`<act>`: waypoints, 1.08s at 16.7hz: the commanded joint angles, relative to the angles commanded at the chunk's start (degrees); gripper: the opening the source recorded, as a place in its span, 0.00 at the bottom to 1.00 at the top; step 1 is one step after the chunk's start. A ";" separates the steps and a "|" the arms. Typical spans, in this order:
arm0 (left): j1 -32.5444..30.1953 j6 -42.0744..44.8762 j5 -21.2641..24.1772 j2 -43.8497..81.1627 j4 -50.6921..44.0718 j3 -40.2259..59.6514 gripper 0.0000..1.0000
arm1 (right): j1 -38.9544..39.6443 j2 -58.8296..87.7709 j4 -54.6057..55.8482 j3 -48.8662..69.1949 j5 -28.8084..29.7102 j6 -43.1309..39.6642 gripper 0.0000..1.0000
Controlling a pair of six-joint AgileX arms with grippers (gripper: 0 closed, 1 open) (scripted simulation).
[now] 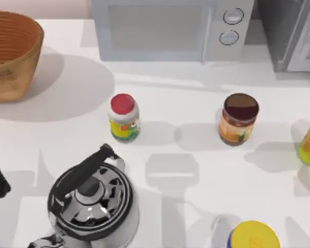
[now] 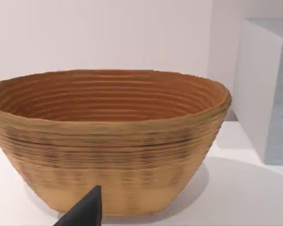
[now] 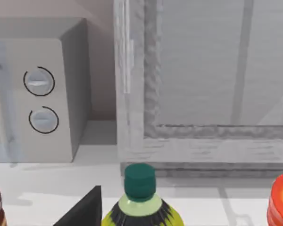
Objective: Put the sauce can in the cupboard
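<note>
White tabletop bears the cylindrical sauce can (image 1: 238,119) before the grey panelled cupboard (image 1: 292,33); claw states unclear.

The top view looks down at a slant on the white table (image 1: 196,103), with the microwave (image 1: 170,28) along its far edge. The left wrist view sits low and close, facing the woven basket (image 2: 108,141). The right wrist view sits low, facing the cupboard (image 3: 203,80) door and the microwave's knobs, which the top view also shows.
</note>
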 joint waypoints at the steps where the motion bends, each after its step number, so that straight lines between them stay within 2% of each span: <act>1: 0.00 0.00 0.00 0.00 0.00 0.00 1.00 | 0.00 0.00 0.00 0.00 0.00 0.00 1.00; 4: 0.00 0.00 0.00 0.00 0.00 0.00 1.00 | 0.46 1.42 -0.59 1.43 -1.04 -0.22 1.00; 7: 0.00 0.00 0.00 0.00 0.00 0.00 1.00 | 2.82 8.15 -3.97 8.22 -5.68 -1.51 1.00; 12: 0.00 0.00 0.00 0.00 0.00 0.00 1.00 | 9.03 30.39 -14.51 29.58 -18.48 -8.63 1.00; 18: 0.00 0.00 0.00 0.00 0.00 0.00 1.00 | 15.58 58.01 -27.38 53.05 -33.36 -24.47 1.00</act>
